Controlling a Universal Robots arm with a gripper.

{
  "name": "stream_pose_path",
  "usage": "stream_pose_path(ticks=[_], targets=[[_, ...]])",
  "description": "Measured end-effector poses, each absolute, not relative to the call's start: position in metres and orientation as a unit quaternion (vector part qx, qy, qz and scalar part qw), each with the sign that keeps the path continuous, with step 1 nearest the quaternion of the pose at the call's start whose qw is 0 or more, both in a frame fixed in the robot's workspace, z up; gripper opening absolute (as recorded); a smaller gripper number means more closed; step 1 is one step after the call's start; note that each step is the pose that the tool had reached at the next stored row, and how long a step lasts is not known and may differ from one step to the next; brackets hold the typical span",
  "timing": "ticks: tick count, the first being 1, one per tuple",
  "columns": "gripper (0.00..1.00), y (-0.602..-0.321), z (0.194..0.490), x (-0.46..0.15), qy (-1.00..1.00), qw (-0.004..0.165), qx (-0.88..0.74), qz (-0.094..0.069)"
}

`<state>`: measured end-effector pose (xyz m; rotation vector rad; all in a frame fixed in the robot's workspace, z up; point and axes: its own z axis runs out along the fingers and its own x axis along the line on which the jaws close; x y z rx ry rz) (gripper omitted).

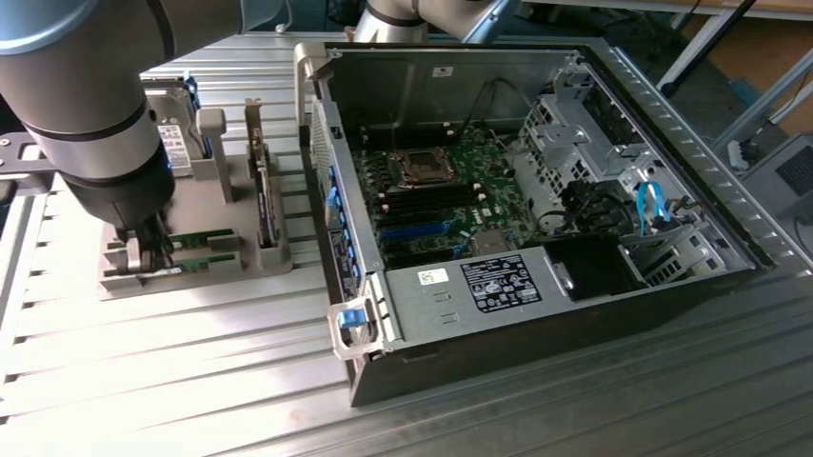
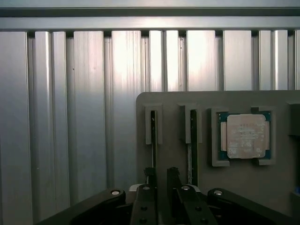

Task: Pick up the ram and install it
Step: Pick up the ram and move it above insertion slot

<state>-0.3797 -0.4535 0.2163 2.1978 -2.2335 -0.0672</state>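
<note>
Gripper point(image 1: 143, 249) is down at the grey holder point(image 1: 190, 284) on the desk point(image 1: 152, 381). In the exterior view the holder is at 9 o'clock from the open PC case point(image 1: 508, 286). Ram point(image 1: 204, 239) stands on edge in a holder slot, with the gripper at its 9 o'clock end. In the wrist view the fingers point(image 2: 173, 176) are narrow with a small gap, right at the ram's slot. Can't tell if they touch the ram. CPU point(image 2: 244, 136) sits in its own holder pocket.

We are seeing the ram point(image 1: 204, 240), a thin green stick, standing on edge in a grey holder slot, at nine o'clock from the computer case.
</note>
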Motion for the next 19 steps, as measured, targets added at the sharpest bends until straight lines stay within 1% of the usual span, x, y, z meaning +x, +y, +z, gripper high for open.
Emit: stream_pose_path(ticks=[10, 19], targets=[[0.24, -0.454, 0.214, -0.378, -0.713, 0.004, 0.701, -0.021], [0.24, -0.454, 0.214, -0.356, -0.712, 0.004, 0.701, -0.021]])
